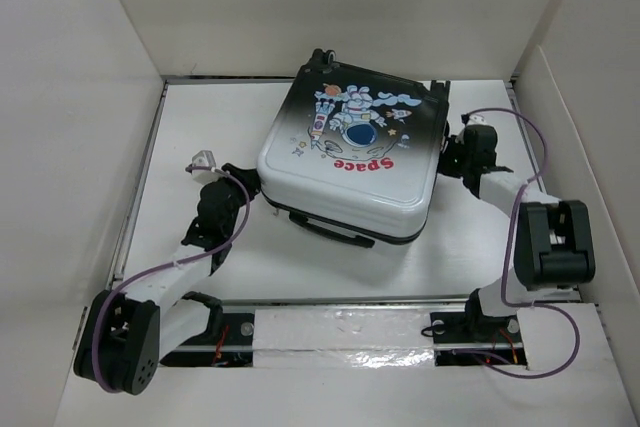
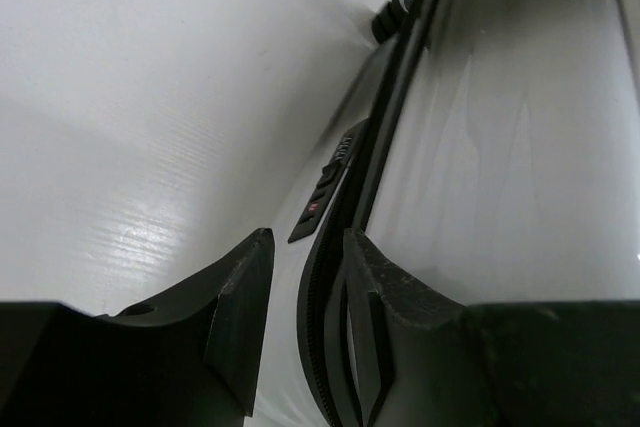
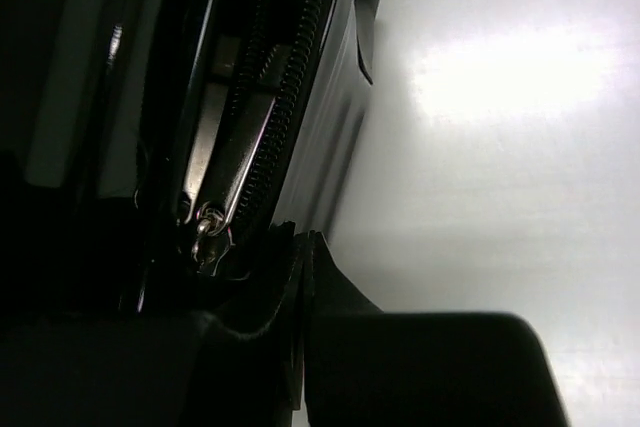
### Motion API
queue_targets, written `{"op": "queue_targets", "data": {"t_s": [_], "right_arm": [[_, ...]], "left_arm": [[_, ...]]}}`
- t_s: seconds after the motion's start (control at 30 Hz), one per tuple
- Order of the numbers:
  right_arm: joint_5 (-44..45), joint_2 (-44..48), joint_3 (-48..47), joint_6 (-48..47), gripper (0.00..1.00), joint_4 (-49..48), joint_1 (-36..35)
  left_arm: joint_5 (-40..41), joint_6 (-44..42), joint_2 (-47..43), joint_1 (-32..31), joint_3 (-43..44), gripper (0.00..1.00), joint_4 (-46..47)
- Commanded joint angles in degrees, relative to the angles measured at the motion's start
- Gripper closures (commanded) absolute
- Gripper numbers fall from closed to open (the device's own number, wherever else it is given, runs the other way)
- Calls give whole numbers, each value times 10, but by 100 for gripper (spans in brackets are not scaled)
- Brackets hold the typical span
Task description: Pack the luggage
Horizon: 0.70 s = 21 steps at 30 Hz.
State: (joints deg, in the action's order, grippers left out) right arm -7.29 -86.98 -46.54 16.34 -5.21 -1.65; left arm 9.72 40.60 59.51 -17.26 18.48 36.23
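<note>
Right gripper pressed together by zipper, left gripper spread against luggage reading "Space".

left arm: white links, black joints | right arm: alike | cables: purple loops | left gripper: matte black

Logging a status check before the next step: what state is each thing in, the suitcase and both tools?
luggage: lying flat, printed shell up, lid down.
zipper pull: beside the right tool's tips, not gripped; how far zipped is unclear.
left tool: open, luggage edge between its fingers.
right tool: shut, against the luggage's zipper edge.
</note>
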Motion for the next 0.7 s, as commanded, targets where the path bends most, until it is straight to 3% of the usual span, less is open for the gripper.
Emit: {"op": "queue_targets", "data": {"t_s": [0.0,0.23,0.4,0.67], "right_arm": [[-146,-56,-136,-23,100,-81,-88],[-174,-189,-354,-68,100,27,-123],[-187,-203,-415,-67,100,50,-110],[-216,-214,-472,-101,89,143,-81]], "left_arm": [[-72,-17,-29,-47,-19,68,23],[-45,-31,-104,-157,-53,68,-19],[-31,-7,-107,-240,-62,68,-9],[58,12,-46,-419,-31,68,44]]}}
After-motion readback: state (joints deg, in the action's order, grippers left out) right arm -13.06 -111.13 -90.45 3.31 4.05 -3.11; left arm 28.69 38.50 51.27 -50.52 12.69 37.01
